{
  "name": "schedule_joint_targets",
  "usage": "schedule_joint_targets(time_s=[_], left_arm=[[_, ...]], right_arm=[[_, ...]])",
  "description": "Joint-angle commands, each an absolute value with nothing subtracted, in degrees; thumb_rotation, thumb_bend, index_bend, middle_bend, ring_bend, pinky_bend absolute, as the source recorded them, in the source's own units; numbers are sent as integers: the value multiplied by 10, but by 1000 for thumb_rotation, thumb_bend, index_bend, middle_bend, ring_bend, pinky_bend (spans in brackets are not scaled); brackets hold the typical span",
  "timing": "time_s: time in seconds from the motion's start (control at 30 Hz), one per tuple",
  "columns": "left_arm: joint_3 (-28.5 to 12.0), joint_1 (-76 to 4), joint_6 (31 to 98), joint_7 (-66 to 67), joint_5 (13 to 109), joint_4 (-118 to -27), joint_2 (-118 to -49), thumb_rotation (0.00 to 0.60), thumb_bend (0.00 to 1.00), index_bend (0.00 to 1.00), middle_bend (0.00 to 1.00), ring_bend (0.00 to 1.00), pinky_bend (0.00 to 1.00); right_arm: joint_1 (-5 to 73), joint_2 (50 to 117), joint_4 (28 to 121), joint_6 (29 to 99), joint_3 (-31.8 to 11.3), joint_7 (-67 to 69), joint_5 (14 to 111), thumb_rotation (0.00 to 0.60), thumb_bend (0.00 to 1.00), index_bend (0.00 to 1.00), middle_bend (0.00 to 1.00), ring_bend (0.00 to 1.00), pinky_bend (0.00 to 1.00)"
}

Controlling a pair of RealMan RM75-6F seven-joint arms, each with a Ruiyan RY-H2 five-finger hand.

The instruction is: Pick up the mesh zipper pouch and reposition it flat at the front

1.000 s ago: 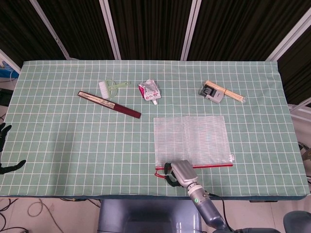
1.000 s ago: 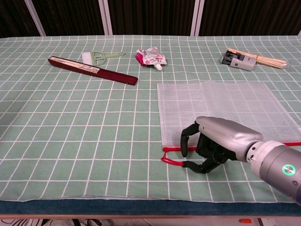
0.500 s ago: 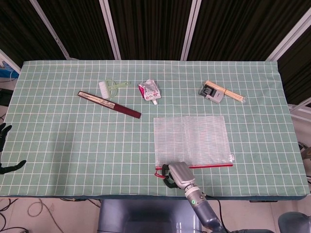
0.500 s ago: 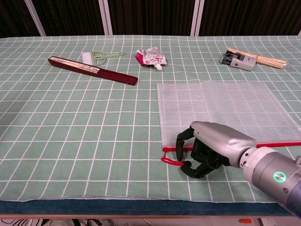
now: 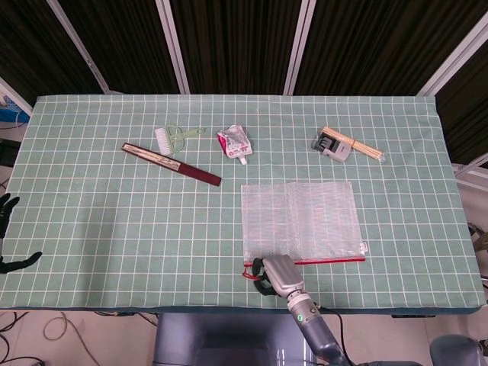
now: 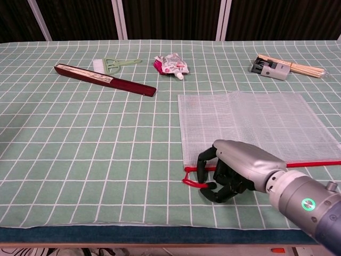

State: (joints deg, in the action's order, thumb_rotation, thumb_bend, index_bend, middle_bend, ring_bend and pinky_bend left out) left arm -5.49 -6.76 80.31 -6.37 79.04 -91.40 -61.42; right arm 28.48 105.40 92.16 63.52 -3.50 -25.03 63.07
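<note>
Pouch point(image 6: 250, 122) translucent mesh; tablecloth point(image 6: 96, 154) matt cloth; right hand point(image 6: 234, 170) glossy metal.

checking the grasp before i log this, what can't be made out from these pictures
- Whether the right hand grips the mesh zipper pouch: in both views the hand's own back hides part of the red edge under the curled fingers.
- Left hand: cut off by the head view's left edge, absent from the chest view.
- Crumpled packet: print too small to read.
</note>
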Motion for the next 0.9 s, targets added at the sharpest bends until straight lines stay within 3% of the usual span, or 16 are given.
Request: schedule_joint_targets(time_s=[0.03,0.3,0.9], left_arm=[[-55,-68,803,-65,790,-914,-614,600,71,0,0,0,0],[-54,-68,801,-67,790,-914,-613,600,72,0,0,0,0],[-56,-68,811,-38,788,-913,-620,600,71,0,0,0,0]], right_arm=[[284,1056,920,635,-35,-251,630,600,487,558,1000,1000,962],[281,1058,918,635,-35,-250,631,600,564,626,1000,1000,961],[285,1010,978,650,-66,-242,656,600,571,715,1000,1000,961]])
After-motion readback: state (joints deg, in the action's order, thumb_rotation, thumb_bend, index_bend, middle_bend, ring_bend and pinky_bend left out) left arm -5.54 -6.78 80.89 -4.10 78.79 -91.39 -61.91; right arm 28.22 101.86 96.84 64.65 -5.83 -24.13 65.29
